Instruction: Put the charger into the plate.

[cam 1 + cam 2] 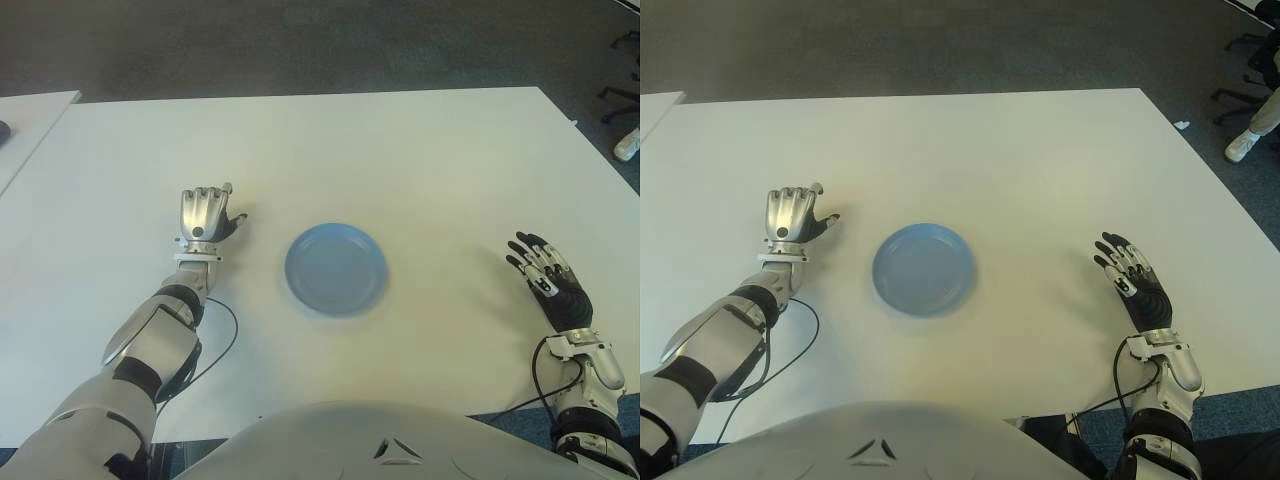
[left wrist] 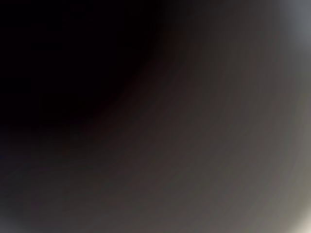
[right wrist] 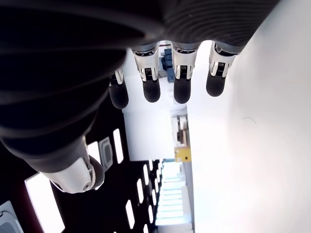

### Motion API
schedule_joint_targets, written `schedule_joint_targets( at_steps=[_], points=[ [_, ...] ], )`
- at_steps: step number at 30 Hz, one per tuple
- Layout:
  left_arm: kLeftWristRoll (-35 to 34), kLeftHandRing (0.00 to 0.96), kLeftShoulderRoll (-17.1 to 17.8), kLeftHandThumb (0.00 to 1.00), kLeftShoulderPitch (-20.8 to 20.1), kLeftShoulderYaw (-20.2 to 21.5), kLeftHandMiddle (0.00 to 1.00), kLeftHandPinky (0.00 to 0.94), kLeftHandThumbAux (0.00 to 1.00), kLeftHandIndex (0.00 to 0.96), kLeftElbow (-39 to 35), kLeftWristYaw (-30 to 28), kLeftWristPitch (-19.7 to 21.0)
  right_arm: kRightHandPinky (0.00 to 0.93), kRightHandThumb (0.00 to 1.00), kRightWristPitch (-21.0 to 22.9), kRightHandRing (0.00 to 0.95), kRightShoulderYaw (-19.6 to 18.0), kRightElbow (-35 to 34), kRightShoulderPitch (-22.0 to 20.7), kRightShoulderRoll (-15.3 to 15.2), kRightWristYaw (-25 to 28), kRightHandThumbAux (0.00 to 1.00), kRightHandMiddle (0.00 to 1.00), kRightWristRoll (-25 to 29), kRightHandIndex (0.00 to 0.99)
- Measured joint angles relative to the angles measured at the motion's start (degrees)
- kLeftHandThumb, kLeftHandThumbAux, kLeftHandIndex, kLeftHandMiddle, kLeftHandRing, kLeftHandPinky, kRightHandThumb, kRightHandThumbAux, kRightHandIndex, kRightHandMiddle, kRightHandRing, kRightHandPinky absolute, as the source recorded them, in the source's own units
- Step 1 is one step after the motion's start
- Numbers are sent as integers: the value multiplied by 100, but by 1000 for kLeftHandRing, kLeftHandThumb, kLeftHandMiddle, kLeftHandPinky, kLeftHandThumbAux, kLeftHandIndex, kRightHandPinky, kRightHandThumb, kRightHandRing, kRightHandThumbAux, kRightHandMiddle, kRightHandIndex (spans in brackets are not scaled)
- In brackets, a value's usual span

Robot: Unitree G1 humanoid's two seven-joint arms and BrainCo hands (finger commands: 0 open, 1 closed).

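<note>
Plate (image 1: 335,268): round, smooth blue, on white table (image 1: 420,160). Left robot hand (image 1: 205,214) curled, unclear; right robot hand (image 1: 545,275) spread, empty.

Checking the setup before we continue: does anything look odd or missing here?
Yes: no charger shows anywhere. The blue plate sits empty on the white table. The left hand is curled left of the plate, its wrist view dark; the right hand is open, empty.

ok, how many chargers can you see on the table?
0. The white table holds only the blue plate, which is empty. The left hand is curled knuckles-up left of the plate, so it could hide one; the right hand is open and empty.
</note>
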Motion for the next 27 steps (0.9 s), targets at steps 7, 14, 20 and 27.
schedule_joint_targets(
  at_steps=[7,14,20,27],
  points=[
    [-2,871,2,739,2,76,897,881,696,442,7,4,-5,65,248,-43,80,5,298,-259,-39,-6,666,101,-69,121],
    [-1,870,5,739,6,107,900,883,696,443,13,4,-14,65,248,-125,80,21,545,-481,-47,-26,666,101,-145,121],
    [2,848,27,735,11,107,873,810,695,443,15,3,-40,65,248,-221,80,47,712,-636,-41,-83,666,101,-227,121],
    [10,505,325,709,-7,84,559,446,694,431,-125,-205,-546,65,248,-342,80,106,868,-784,-10,-179,666,101,-333,121]
  ],
)
